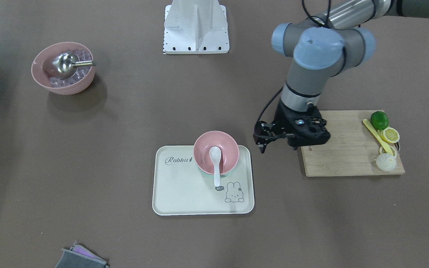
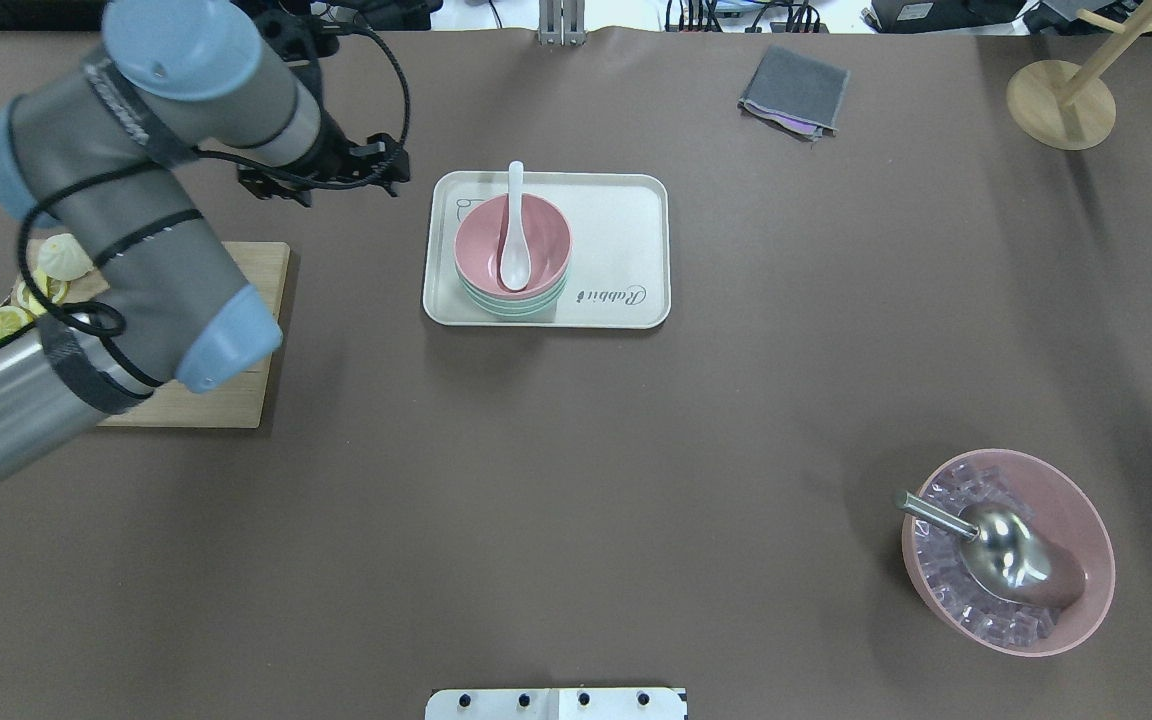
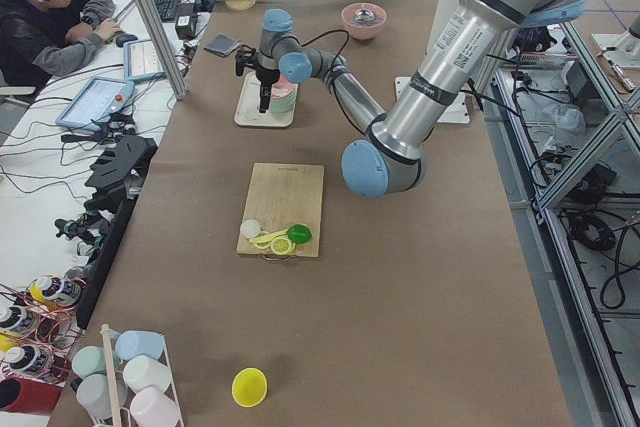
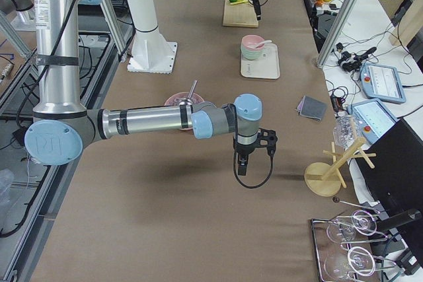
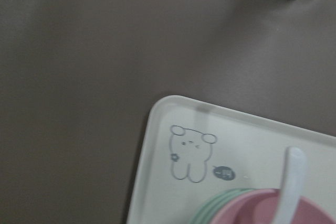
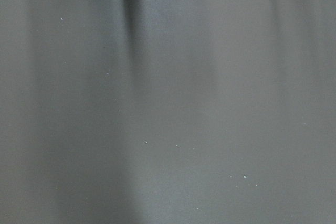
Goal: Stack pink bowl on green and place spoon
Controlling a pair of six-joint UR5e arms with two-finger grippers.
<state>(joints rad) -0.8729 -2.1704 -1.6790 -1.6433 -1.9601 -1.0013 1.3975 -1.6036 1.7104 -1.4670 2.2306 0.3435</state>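
two pink bowls, one white ceramic spoon (image 1: 215, 160), one metal scoop (image 1: 60, 64). the smooth pink bowl (image 1: 216, 150) holds the spoon, stacked on the green bowl (image 2: 511, 305), only rims showing, just beside the left gripper (image 1: 294, 141). the ice-filled pink bowl (image 1: 63, 67) sits well apart. the fingers of this gripper are wide open; i cannot tell the finger spacing of the right gripper (image 4: 241, 163).

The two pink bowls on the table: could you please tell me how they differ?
The stacked pink bowl sits on a green bowl on the tray; the lone pink bowl stands straight on the table. The stacked pink bowl holds only a white spoon; the lone pink bowl holds ice cubes and a metal scoop. The lone pink bowl looks clearly larger. Both are pink, round and upright.
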